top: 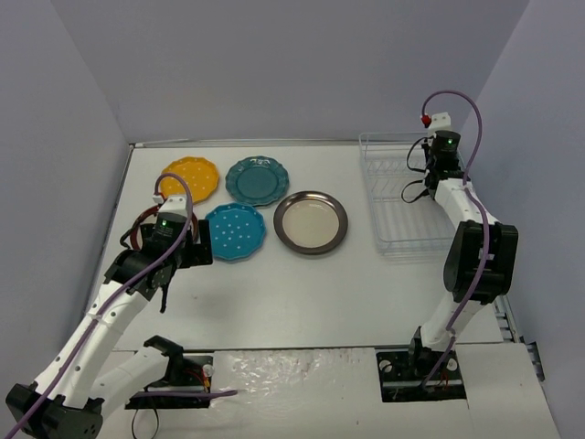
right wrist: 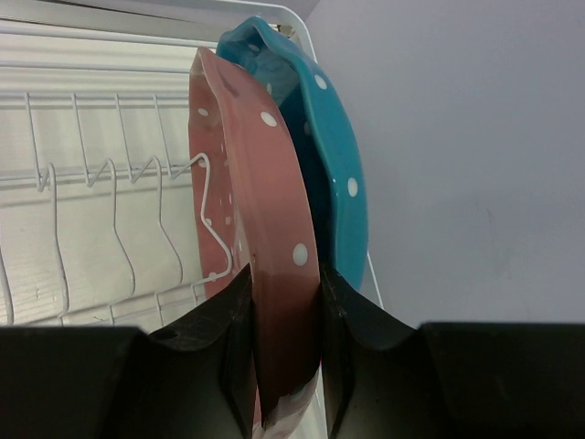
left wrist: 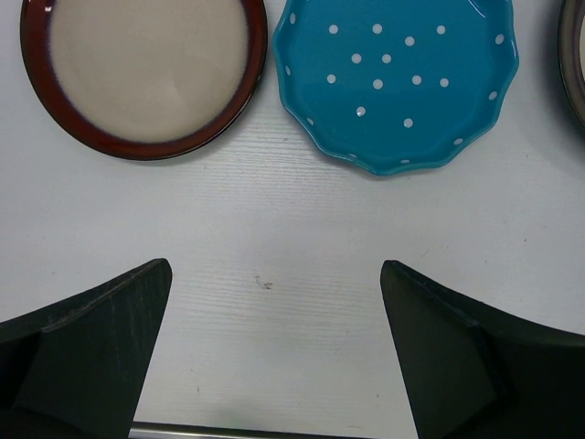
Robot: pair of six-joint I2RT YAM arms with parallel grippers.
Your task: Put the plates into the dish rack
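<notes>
**Right claw** (right wrist: 283, 302): closed on the upper edge of the pink scalloped plate with white dots (right wrist: 260, 210). This plate stands on edge at the divider wires of the white wire dish rack (right wrist: 119, 210). A blue scalloped plate with white dots (right wrist: 324, 155) stands on edge just beside it. Whether the two touch cannot be told.

**Left claw** (left wrist: 274, 270): open, fingers wide apart, above bare white table (left wrist: 274, 201). Beyond the fingertips and apart from them lie two flat plates, a second blue dotted plate (left wrist: 393, 82) and a cream-centred plate with a maroon rim (left wrist: 146, 64).

**View differences:** only the right wrist view shows the grip and the two upright plates. Only the top view shows the yellow scalloped plate (top: 190, 178) and the plain teal scalloped plate (top: 257, 180) at the far left. It also shows a cream-centred plate with a dark brown rim (top: 311, 222) just left of the rack.
</notes>
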